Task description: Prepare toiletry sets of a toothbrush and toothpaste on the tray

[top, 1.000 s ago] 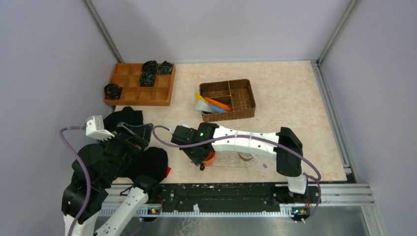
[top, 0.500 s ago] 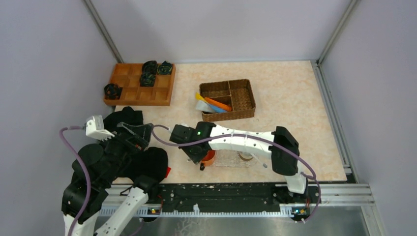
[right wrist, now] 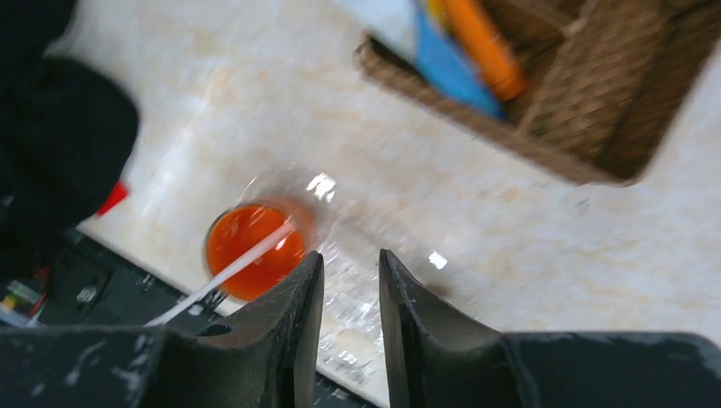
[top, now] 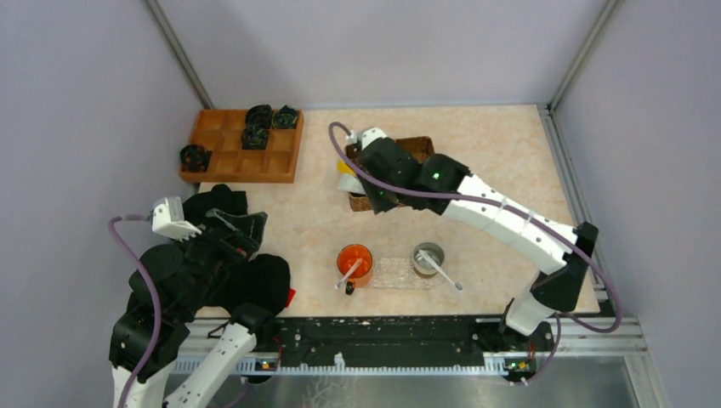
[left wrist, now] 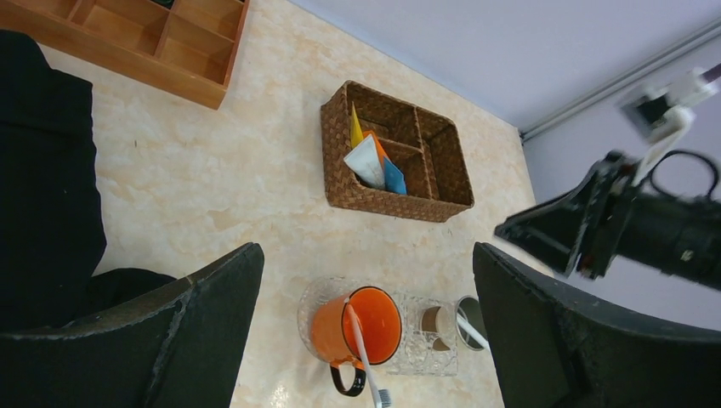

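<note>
One white toothbrush [left wrist: 364, 357] stands slanted in the orange mug [left wrist: 361, 327], which sits on the left end of the clear tray [left wrist: 417, 353]. Its long axis runs from inside the mug out over the rim, and the bristled end points toward the arm bases. A second toothbrush [top: 442, 272] leans in the steel cup [top: 428, 257] at the tray's right end, with its free end pointing to the near right. The pictures do not show whether the cup stands on the tray's edge or just beside it.

Beyond the tray, on the far side from the bases, lies the wicker basket [left wrist: 395, 153]. The tubes [left wrist: 378, 161] lie in its long left compartment: yellow, pale, orange and blue, overlapping, leaning toward the basket's left rim. From above, the right arm covers most of them. The right wrist view shows them only as blurred streaks, cut off at the top edge.

The right gripper [right wrist: 350, 255] hangs over the basket. Its fingers are only a narrow slit apart and nothing is between them. The left gripper [left wrist: 366, 255], off to the tray's left, is spread wide and holds nothing.
</note>
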Controlling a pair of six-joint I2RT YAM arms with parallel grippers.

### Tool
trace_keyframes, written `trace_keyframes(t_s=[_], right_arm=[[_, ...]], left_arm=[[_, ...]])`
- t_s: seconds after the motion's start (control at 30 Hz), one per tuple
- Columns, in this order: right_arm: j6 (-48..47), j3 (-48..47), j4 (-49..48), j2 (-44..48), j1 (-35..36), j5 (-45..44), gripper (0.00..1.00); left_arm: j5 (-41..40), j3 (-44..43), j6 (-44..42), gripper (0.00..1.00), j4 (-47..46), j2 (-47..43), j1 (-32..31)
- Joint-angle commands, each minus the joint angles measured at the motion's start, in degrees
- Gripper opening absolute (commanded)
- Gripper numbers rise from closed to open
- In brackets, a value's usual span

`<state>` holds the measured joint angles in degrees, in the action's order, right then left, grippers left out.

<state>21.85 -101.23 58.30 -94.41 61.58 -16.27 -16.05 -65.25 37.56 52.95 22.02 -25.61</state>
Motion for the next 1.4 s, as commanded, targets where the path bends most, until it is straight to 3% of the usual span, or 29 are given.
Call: trace_keyframes(t_s=[0.0, 0.07, 0.2, 0.4, 0.57, 0.83, 1.37], right_arm=[[-14.2, 2.5, -8.4, 1.2, -3.0, -9.7, 0.33], [-18.9, 3.8, -11.6, -1.0, -3.6, -13.2, 0.36], [-23.4, 6.0, -18.1, -5.4, -7.2, -11.1, 0.43], [-26.6, 4.3, -23.5, -11.7, -9.6, -8.5, 0.41], [-28.1, -2.1, -23.3, -16.7, -10.6, -6.4, 0.38], [-28.5, -8.4, -21.3, -21.1, -11.0, -3.1, 0.34], [-26.7, -3.5, -21.8, -21.4, -11.1, -1.3, 0.29]], left_arm=[[0.2, 1.3, -0.4, 0.99, -0.4, 0.9, 0.2], [0.3, 1.6, -0.3, 0.99, -0.4, 0.9, 0.1], [0.8, 1.8, -0.4, 0.99, 0.1, 1.2, 0.1], [3.3, 3.4, -2.5, 0.99, 1.5, 5.2, 0.2], [9.2, 8.0, -4.0, 0.99, 0.0, 11.0, 0.2], [7.7, 10.0, -4.0, 0.99, -1.6, 11.3, 0.1], [8.0, 11.9, -4.1, 0.99, -3.0, 11.7, 0.2]])
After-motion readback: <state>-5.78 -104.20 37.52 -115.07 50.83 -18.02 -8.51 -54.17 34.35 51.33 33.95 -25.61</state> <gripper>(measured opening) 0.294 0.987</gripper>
